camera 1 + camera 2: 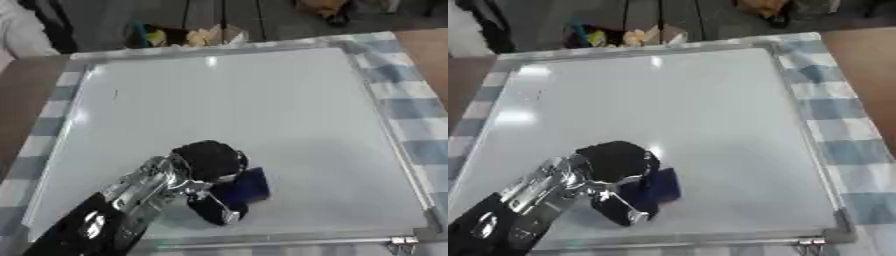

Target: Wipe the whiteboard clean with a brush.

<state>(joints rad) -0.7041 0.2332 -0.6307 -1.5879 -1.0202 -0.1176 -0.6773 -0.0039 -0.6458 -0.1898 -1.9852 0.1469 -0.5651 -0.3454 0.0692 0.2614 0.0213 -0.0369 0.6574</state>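
Wiping underway: left hand [206, 172], fingers curled around the dark-blue brush [249, 185], near the whiteboard [262, 100]'s near edge; next, sweep toward the small mark [115, 95] near its far-left corner.

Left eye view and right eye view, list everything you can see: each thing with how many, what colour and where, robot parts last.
rectangular white whiteboard with silver frame: one, white, fills the middle, lying on the cloth.
small dark mark: one, dark, upper left of the board.
dark blue block-shaped brush: one, dark blue, lower middle of the board, in the left hand.
blue and white checked cloth: one, under the board, showing along its edges.
brown table: one, bare at left and right.
metal clip: one, silver, lower right frame corner.
cluttered items: several, mixed colours, beyond the far edge.
left hand: one, black and silver, from lower left, curled round the brush.
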